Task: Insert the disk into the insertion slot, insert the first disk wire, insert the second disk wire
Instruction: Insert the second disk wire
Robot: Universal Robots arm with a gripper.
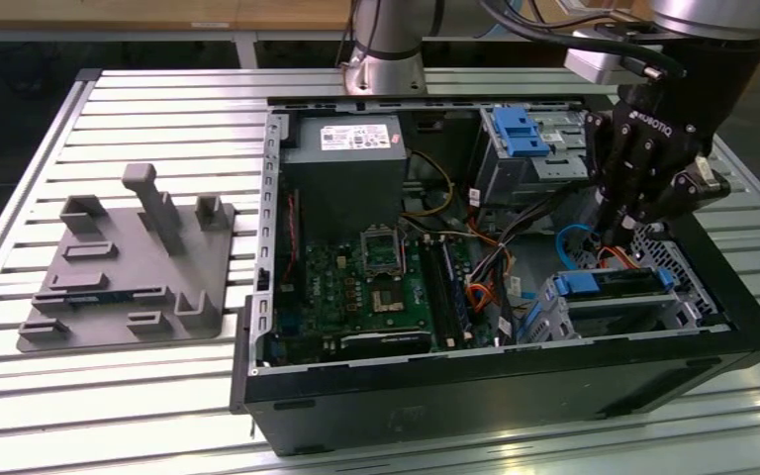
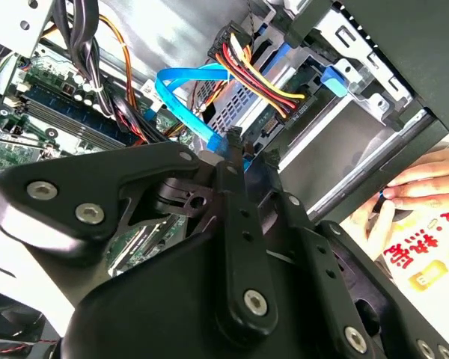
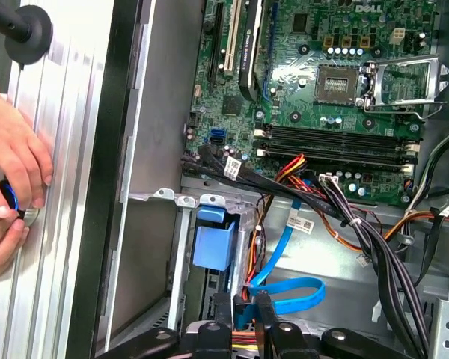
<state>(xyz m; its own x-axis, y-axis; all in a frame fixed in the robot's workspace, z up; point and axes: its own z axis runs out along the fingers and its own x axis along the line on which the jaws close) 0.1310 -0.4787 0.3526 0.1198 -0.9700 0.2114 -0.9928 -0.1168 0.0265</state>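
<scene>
1. An open computer case [image 1: 513, 386] lies on a slatted metal desk [image 1: 155, 396], its motherboard [image 1: 367, 287] exposed.
2. The disk [image 1: 614, 294], framed in blue, sits inside the slot [image 1: 677, 297] at the case's corner on the exterior view's right, near the front edge.
3. In the second wrist view the disk [image 2: 352, 127] lies seated in the perforated bay [image 2: 374, 90], with a red, yellow and black wire bundle [image 2: 258, 78] plugged into its end.
4. The black end effector [image 1: 614, 236] reaches down into the case just behind the disk.
5. In the first wrist view its fingertips [image 3: 223, 310] are closed on a small blue connector [image 3: 243, 313] at the end of a flat blue cable [image 3: 284, 258].
6. In the second wrist view the blue cable [image 2: 183, 93] loops up from the fingertips, which sit close to the disk's connector end.
7. A taller cage with a blue latch [image 1: 519, 131] stands at the back of the case.
8. A grey fixture [image 1: 130, 267] rests on the desk on the exterior view's left, well apart from the case.
9. A person's hands [image 3: 7, 187] rest on the desk just outside the case wall.
</scene>
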